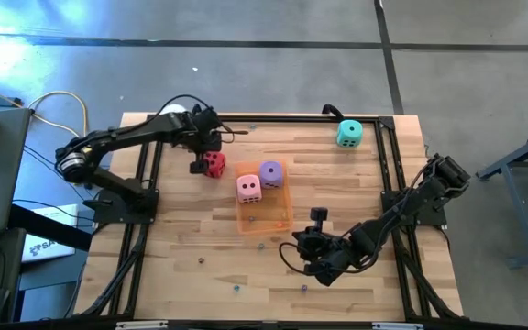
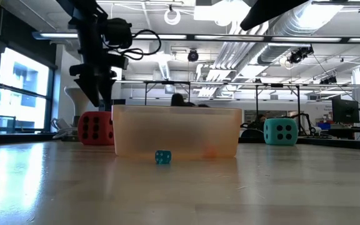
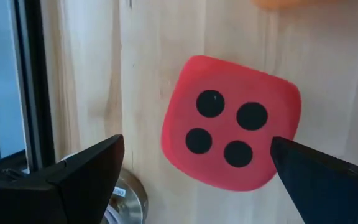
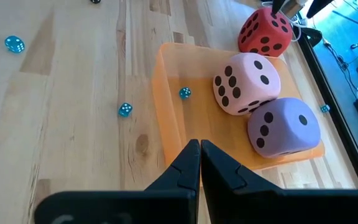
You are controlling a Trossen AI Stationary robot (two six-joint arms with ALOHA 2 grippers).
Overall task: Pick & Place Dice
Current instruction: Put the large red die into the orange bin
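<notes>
Orange tray (image 1: 264,220) wall crowds red die (image 1: 214,164); die's other sides stand clear

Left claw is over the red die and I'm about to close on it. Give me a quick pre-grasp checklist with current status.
1. Left claw open: ok, fingers spread wide.
2. Red die between the fingers: ok in the left wrist view, four pips facing the camera.
3. Claw low enough to grip: not yet; the low view shows it just above the die.
4. Orange tray has room: ok; pink die and purple die sit at one end.
5. Right claw out of the way: ok, shut, off the tray's other end.
6. Teal die undisturbed: ok, far corner.
</notes>
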